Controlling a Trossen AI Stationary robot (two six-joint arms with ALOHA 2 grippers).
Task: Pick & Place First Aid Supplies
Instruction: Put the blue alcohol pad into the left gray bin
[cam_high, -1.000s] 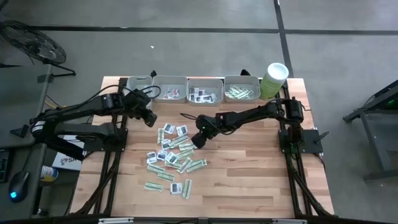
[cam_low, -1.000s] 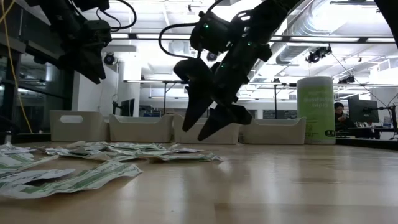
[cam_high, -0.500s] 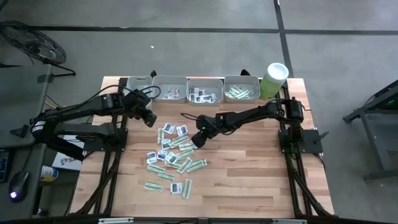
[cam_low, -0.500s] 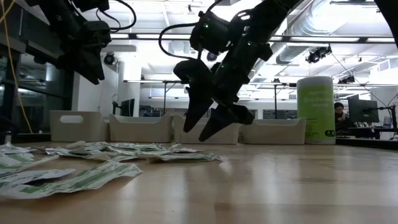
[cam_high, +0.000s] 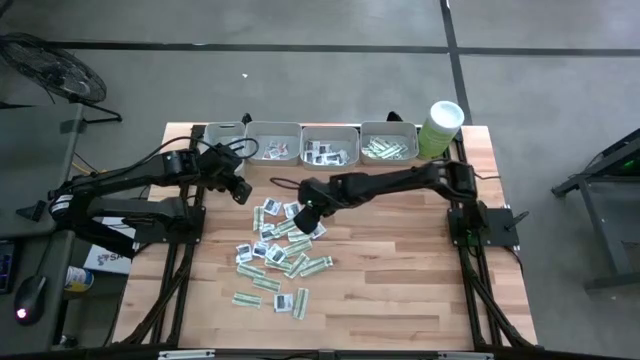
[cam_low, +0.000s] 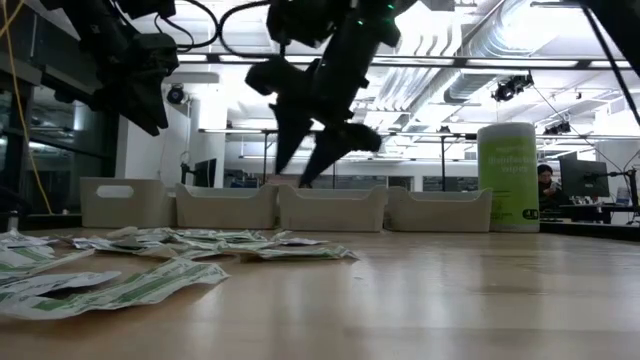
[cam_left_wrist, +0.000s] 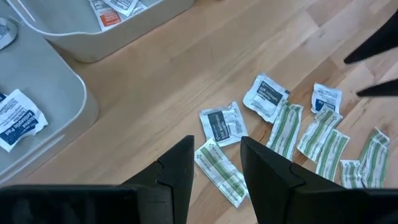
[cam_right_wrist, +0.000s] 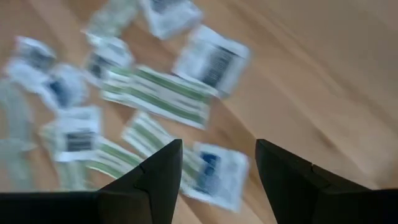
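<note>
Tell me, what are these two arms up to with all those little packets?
They are sorting first aid sachets from a loose pile on the table into grey trays at the back. The right end effector hangs open and empty above the pile. The left end effector waits open nearby, also empty.

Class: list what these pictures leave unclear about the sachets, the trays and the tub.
- Sachets: right wrist view, print blurred.
- Pile's count: high view, sachets overlap and are too small.
- Trays' contents: low view, hidden by their walls.
- Leftmost tray: left wrist view, cut by the edge.
- Tub's label: low view, lettering too small.
</note>
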